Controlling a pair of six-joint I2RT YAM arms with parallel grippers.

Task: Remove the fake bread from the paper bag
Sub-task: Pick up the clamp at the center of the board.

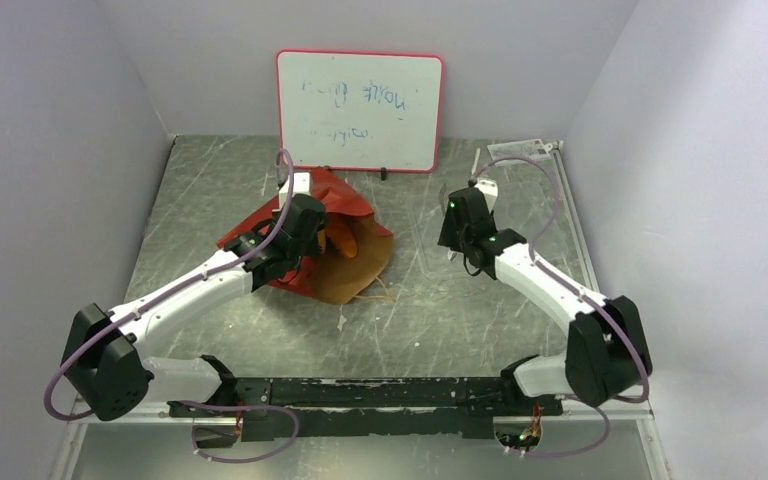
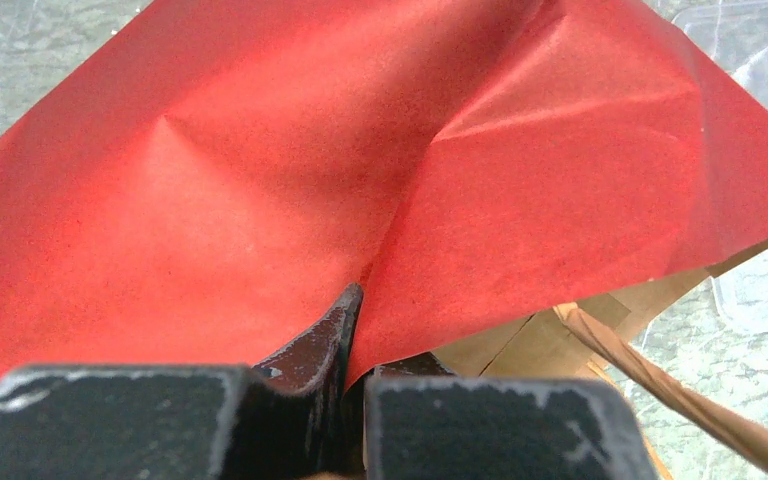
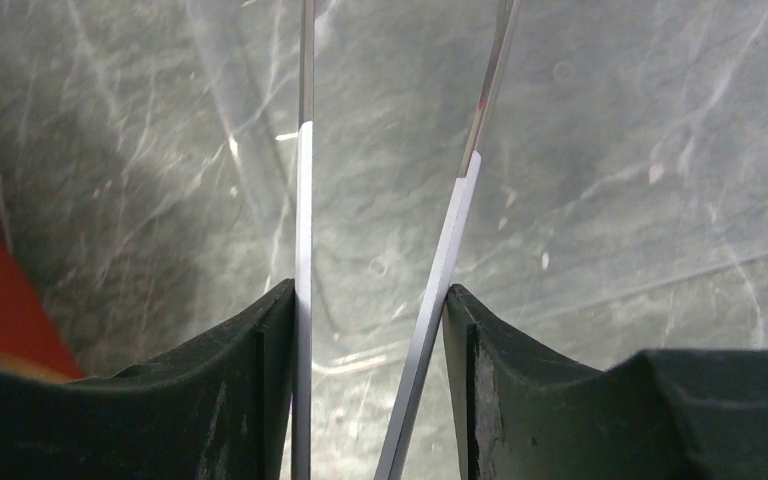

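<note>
The paper bag [image 1: 352,262] lies on its side, red part to the back, brown mouth facing front right. An orange piece of fake bread [image 1: 344,238] shows inside the mouth; the other pastries are hidden. My left gripper [image 1: 298,222] is shut on a fold of the bag's red paper [image 2: 260,180], its fingertips [image 2: 345,310] pinching the crease. A tan cord handle [image 2: 680,395] hangs at the lower right. My right gripper [image 1: 468,215] stands to the right of the bag, apart from it. Its fingers [image 3: 260,340] are closed on a pair of tongs.
A whiteboard [image 1: 360,110] with a red frame leans on the back wall. A clear plastic tray [image 1: 525,150] lies at the back right corner. The bag's cord handles [image 1: 372,293] trail on the marble-patterned table [image 1: 440,320] in front of it. Grey walls close in both sides.
</note>
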